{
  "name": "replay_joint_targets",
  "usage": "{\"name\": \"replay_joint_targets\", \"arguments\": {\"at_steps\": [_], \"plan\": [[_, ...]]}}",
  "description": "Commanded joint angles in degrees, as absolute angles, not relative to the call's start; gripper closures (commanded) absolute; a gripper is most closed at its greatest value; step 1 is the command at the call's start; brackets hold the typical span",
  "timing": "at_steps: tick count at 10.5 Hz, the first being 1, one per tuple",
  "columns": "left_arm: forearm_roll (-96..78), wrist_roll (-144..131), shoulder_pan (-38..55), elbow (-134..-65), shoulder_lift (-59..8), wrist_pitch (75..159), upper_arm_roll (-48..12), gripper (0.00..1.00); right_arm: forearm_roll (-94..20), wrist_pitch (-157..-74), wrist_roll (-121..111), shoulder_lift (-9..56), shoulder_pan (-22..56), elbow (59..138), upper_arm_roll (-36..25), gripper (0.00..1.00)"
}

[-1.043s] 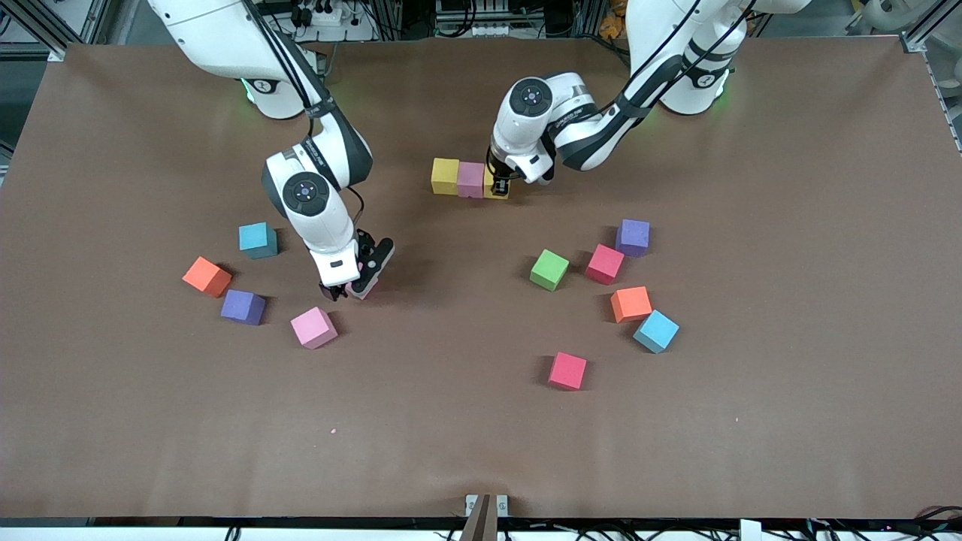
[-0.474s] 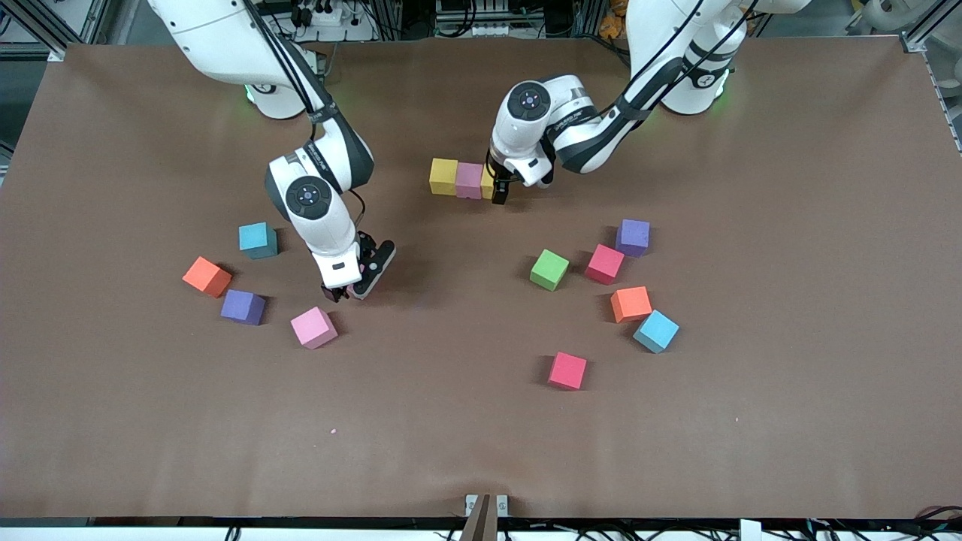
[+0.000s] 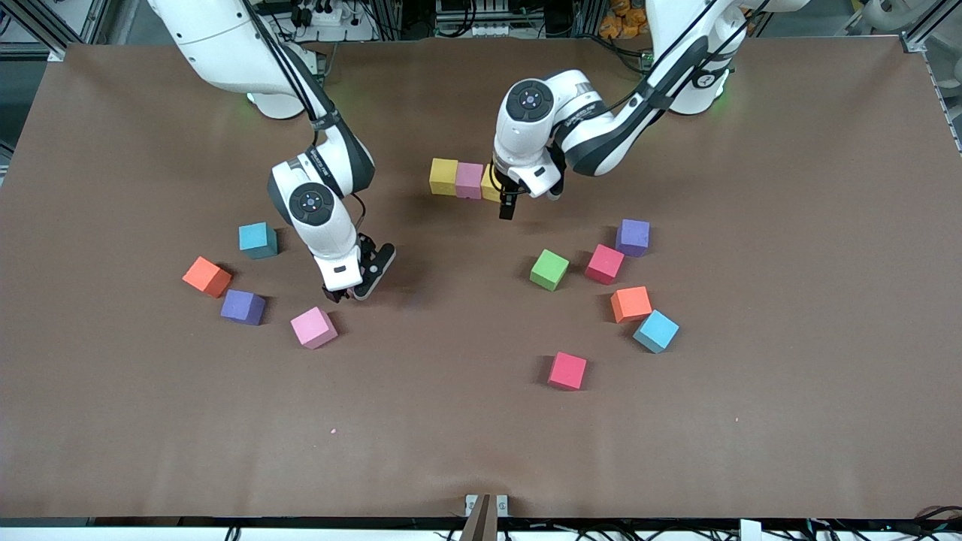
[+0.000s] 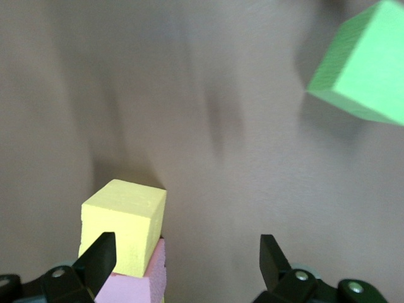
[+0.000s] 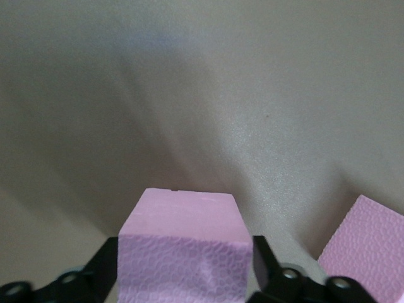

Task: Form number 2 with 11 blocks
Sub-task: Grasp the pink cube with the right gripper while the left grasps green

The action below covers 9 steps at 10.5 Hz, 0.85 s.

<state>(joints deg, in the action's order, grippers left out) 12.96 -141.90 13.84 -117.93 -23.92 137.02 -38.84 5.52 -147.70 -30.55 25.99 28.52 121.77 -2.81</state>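
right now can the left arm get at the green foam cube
Probably yes. The left claw stands open, clear of the row of yellow and pink foam cubes, and bare table lies between it and the green foam cube.

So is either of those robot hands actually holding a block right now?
No: the right hand has a pink block between its open fingers but doesn't grip it yet. The left hand is open and holds nothing, beside the yellow block.

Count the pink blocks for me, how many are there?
3. One pink block sits between two yellow ones in the row. One lies loose near the purple block. One sits between the right gripper's fingers.
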Motion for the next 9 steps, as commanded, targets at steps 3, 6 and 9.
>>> {"name": "replay_joint_targets", "arguments": {"at_steps": [3, 6, 9], "plan": [[13.6, -123.4, 9.7, -115.1, -22.7, 132.3, -35.7, 0.00, 6.0, -147.0, -28.0, 25.8, 29.9, 120.7, -1.8, 0.83], [13.7, -118.8, 10.7, -112.1, -24.8, 132.3, -30.2, 0.00, 6.0, -146.5, -14.0, 25.5, 35.8, 119.6, -1.6, 0.82], [13.5, -115.0, 14.2, -105.8, -30.6, 132.3, -24.2, 0.00, 5.8, -142.8, 2.9, 25.8, 42.3, 116.3, -1.0, 0.82]]}}
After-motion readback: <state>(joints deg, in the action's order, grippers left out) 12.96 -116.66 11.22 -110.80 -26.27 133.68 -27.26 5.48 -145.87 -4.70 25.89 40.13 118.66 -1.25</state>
